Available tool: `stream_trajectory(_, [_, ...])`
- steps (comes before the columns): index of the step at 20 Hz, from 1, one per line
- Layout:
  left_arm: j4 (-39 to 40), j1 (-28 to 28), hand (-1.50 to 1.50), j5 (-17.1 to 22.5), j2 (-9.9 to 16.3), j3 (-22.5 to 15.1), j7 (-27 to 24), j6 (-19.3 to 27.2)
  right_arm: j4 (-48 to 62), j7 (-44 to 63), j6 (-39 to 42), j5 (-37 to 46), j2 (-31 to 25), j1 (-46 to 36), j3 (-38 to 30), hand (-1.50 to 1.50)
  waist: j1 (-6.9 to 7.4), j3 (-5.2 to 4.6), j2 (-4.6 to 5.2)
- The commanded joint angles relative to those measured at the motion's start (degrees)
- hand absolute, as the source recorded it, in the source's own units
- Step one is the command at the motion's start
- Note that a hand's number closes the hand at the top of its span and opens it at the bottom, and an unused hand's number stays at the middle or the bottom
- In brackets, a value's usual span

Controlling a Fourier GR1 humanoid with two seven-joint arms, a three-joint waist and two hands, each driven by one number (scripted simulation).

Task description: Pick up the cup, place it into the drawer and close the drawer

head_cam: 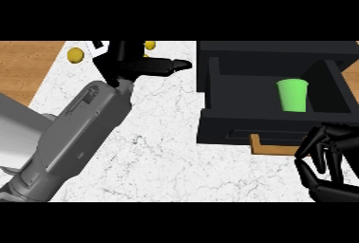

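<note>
In open drawer (210, 90) at right: green cup (292, 95) upright, placed. Right hand (326, 159) near front, fingers curled, empty; left hand (144, 65) far, fingers straight. Next: push drawer shut

A bright green cup (292, 95) stands out against the black drawer (273, 128), its rim a lighter green than its side. At the drawer's six o'clock, a tan wooden handle (270, 146) shows below the black front. The counter (175, 161) is white marble threaded with fine grey veins, bordered at nine and three o'clock by warm orange-brown wood grain (24, 66). Two yellow objects (75, 54) lie at the marble's eleven o'clock. The left hand (144, 66) is glossy black on a mid-grey forearm with darker panel markings; the right hand (329, 156), at five o'clock, is black too.
</note>
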Motion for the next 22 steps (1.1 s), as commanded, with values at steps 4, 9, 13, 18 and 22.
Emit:
stream_trajectory(4, [-17.6, 18.7, -1.5, 0.7, 9.2, 1.8, 1.4, -2.4, 4.8, -1.7, -1.2, 9.2, 0.9, -0.3, 2.9, 1.5, -0.18, 0.02, 0.32])
stream_trajectory(9, [-19.9, 24.4, -1.5, 2.1, 12.8, 5.4, 1.3, -7.4, 10.4, -11.4, 0.5, 20.7, -2.7, -0.9, 5.8, 1.5, -0.74, 0.04, 0.68])
stream_trajectory(13, [-24.9, 30.0, -1.5, 2.6, 14.8, 5.5, 1.1, -9.2, 14.0, -16.1, -1.7, 33.7, -5.6, -2.3, 12.0, 1.5, 0.11, 0.06, 0.68])
stream_trajectory(18, [-27.6, 37.6, -1.5, 4.4, 18.0, 9.4, 0.2, -14.2, 24.4, -18.9, -10.0, 45.8, -2.4, -5.4, 18.2, 1.5, -0.26, 0.05, 0.76])
stream_trajectory(22, [-29.3, 39.3, -1.5, 2.3, 16.8, 11.2, -0.1, -14.6, 35.5, -19.6, -14.3, 49.8, 2.4, -11.6, 19.2, -1.5, -0.98, 0.06, 0.77])
